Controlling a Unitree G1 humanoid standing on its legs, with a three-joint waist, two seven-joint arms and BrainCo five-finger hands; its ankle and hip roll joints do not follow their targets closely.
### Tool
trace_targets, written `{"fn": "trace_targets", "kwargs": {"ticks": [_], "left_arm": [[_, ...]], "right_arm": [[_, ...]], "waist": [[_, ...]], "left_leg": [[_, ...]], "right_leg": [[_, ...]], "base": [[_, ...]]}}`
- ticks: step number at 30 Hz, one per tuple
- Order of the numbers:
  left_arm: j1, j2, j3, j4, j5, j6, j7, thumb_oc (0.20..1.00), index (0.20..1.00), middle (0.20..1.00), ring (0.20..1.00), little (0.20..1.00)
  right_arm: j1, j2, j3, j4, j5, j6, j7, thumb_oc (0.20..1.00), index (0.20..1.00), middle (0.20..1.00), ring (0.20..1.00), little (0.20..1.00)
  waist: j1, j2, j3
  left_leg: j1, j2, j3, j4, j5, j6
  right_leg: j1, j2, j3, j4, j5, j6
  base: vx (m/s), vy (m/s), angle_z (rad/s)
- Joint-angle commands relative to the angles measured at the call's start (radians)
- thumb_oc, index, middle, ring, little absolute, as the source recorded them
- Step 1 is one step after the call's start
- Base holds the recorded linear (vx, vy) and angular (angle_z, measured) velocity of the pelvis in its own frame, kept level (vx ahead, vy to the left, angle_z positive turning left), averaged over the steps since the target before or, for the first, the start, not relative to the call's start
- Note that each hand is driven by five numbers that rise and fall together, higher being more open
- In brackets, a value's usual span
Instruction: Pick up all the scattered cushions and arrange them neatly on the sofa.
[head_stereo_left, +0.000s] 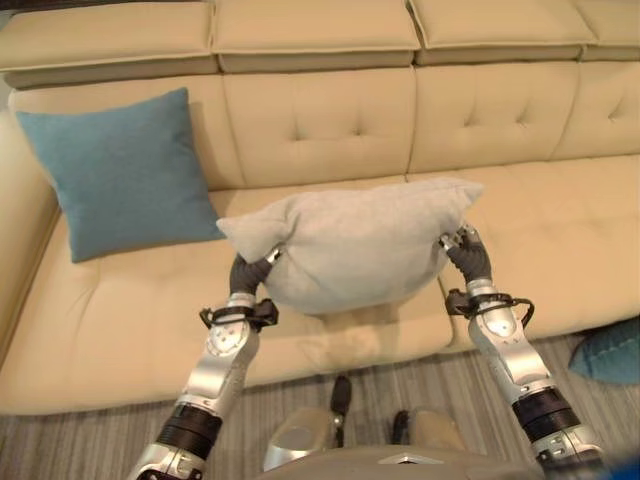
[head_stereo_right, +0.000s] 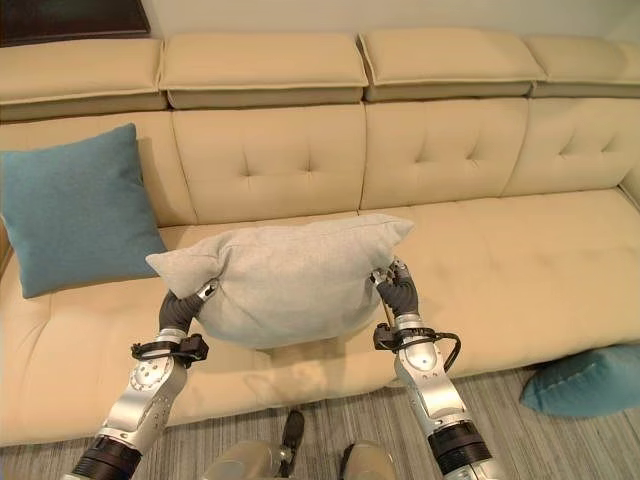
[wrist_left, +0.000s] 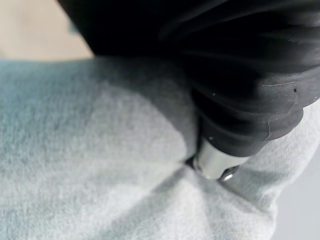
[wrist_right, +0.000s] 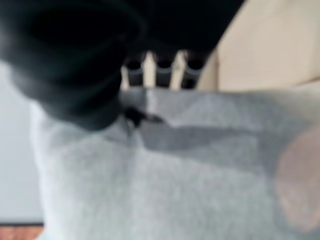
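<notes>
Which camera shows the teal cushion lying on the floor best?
The right eye view: the teal fabric cushion on the floor shows almost whole there. The left eye view catches just its edge at the frame's right side.

Both eye views look down at the sofa (head_stereo_left: 520, 220); 2 wrist views sit very close.

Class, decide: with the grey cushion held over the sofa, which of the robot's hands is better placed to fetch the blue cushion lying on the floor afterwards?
Right, probably. The floor cushion lies beside the right hand, while the left hand grips the far side of the grey cushion.
</notes>
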Motion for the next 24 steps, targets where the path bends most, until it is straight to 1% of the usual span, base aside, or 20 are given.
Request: {"fn": "trace_targets", "kwargs": {"ticks": [1, 2, 4, 6, 7, 9, 10, 12, 14, 17, 20, 24], "left_arm": [[-0.055, -0.023, -0.016, -0.140, 0.015, -0.096, -0.036, 0.200, 0.200, 0.200, 0.200, 0.200], [-0.055, -0.024, -0.016, -0.140, 0.015, -0.096, -0.036, 0.200, 0.200, 0.200, 0.200, 0.200], [-0.057, -0.024, -0.009, -0.136, 0.022, -0.099, -0.034, 0.200, 0.200, 0.200, 0.200, 0.200], [-0.052, -0.027, -0.007, -0.136, 0.025, -0.099, -0.035, 0.200, 0.200, 0.200, 0.200, 0.200], [-0.049, -0.032, -0.002, -0.137, 0.021, -0.097, -0.032, 0.200, 0.200, 0.200, 0.200, 0.200], [-0.062, -0.047, -0.003, -0.121, 0.007, -0.090, -0.029, 0.200, 0.200, 0.200, 0.200, 0.200], [-0.063, -0.047, -0.003, -0.121, 0.007, -0.090, -0.029, 0.200, 0.200, 0.200, 0.200, 0.200], [-0.093, -0.053, -0.019, -0.104, 0.002, -0.087, -0.018, 0.200, 0.200, 0.200, 0.200, 0.200], [-0.168, -0.061, -0.042, -0.083, -0.007, -0.087, 0.009, 0.200, 0.200, 0.200, 0.200, 0.200], [-0.237, -0.056, -0.059, -0.060, -0.005, -0.091, 0.037, 0.200, 0.200, 0.200, 0.200, 0.200], [-0.336, -0.047, -0.084, -0.013, 0.002, -0.100, 0.073, 0.200, 0.200, 0.200, 0.200, 0.200], [-0.549, -0.001, -0.132, 0.114, -0.028, -0.125, 0.129, 0.200, 0.200, 0.200, 0.200, 0.200]], "right_arm": [[-0.102, 0.041, 0.025, -0.059, -0.034, -0.073, 0.038, 0.200, 0.200, 0.200, 0.200, 0.200], [-0.102, 0.041, 0.025, -0.060, -0.034, -0.073, 0.038, 0.200, 0.200, 0.200, 0.200, 0.200], [-0.101, 0.041, 0.024, -0.053, -0.034, -0.072, 0.039, 0.200, 0.200, 0.200, 0.200, 0.200], [-0.100, 0.043, 0.022, -0.051, -0.033, -0.071, 0.041, 0.200, 0.200, 0.200, 0.200, 0.200], [-0.098, 0.042, 0.019, -0.044, -0.031, -0.069, 0.038, 0.200, 0.200, 0.200, 0.200, 0.200], [-0.091, 0.027, 0.012, -0.057, -0.043, -0.064, 0.036, 0.200, 0.200, 0.200, 0.200, 0.200], [-0.091, 0.027, 0.012, -0.057, -0.043, -0.064, 0.036, 0.200, 0.200, 0.200, 0.200, 0.200], [-0.101, 0.019, 0.014, -0.058, -0.048, -0.061, 0.024, 0.200, 0.200, 0.200, 0.200, 0.200], [-0.154, 0.003, 0.018, -0.050, -0.059, -0.057, -0.008, 0.200, 0.200, 0.200, 0.200, 0.200], [-0.223, 0.004, 0.035, -0.028, -0.053, -0.059, -0.037, 0.200, 0.200, 0.200, 0.200, 0.200], [-0.325, 0.005, 0.065, 0.023, -0.039, -0.059, -0.070, 0.200, 0.200, 0.200, 0.200, 0.200], [-0.529, -0.013, 0.139, 0.167, -0.003, -0.052, -0.106, 0.200, 0.200, 0.200, 0.200, 0.200]], "waist": [[-0.004, -0.038, -0.058], [-0.004, -0.037, -0.058], [-0.005, -0.045, -0.060], [-0.003, -0.049, -0.064], [-0.001, -0.055, -0.083], [-0.009, -0.053, -0.101], [-0.011, -0.052, -0.101], [-0.019, -0.046, -0.105], [-0.031, -0.037, -0.101], [-0.037, -0.034, -0.098], [-0.042, -0.029, -0.079], [-0.042, -0.031, -0.055]], "left_leg": [[0.005, 0.055, -0.054, 0.054, -0.103, -0.069], [0.007, 0.056, -0.054, 0.054, -0.103, -0.069], [0.018, 0.061, -0.060, 0.053, -0.114, -0.077], [0.024, 0.067, -0.053, 0.047, -0.114, -0.081], [0.039, 0.079, -0.057, 0.019, -0.108, -0.091], [0.057, 0.103, -0.074, -0.024, -0.091, -0.111], [0.059, 0.103, -0.076, -0.026, -0.090, -0.111], [0.061, 0.117, -0.090, -0.050, -0.074, -0.125], [0.042, 0.136, -0.116, -0.082, -0.047, -0.145], [0.016, 0.142, -0.123, -0.087, -0.038, -0.154], [-0.028, 0.148, -0.125, -0.087, -0.022, -0.162], [-0.113, 0.152, -0.121, -0.087, 0.003, -0.173]], "right_leg": [[0.056, 0.013, -0.001, -0.248, 0.203, 0.018], [0.058, 0.014, -0.002, -0.249, 0.203, 0.018], [0.081, 0.011, 0.011, -0.286, 0.208, 0.032], [0.092, 0.011, 0.004, -0.301, 0.216, 0.033], [0.119, 0.017, -0.011, -0.331, 0.215, 0.033], [0.152, 0.028, -0.040, -0.359, 0.200, 0.022], [0.154, 0.028, -0.043, -0.360, 0.200, 0.022], [0.162, 0.039, -0.057, -0.365, 0.186, 0.011], [0.160, 0.053, -0.092, -0.383, 0.172, -0.002], [0.142, 0.061, -0.104, -0.394, 0.172, -0.007], [0.102, 0.068, -0.104, -0.395, 0.176, -0.012], [0.012, 0.078, -0.100, -0.395, 0.193, -0.008]], "base": [[0.11, -0.045, -0.03], [0.10, -0.058, 0.05], [0.11, -0.086, 0.11], [0.12, -0.091, 0.21], [0.22, -0.155, 0.23], [0.21, -0.161, 0.20], [0.08, -0.095, 0.32], [0.07, -0.101, 0.33], [0.05, -0.159, 0.49], [-0.01, -0.088, 0.18], [-0.08, -0.042, 0.04], [-0.10, -0.032, 0.01]]}}
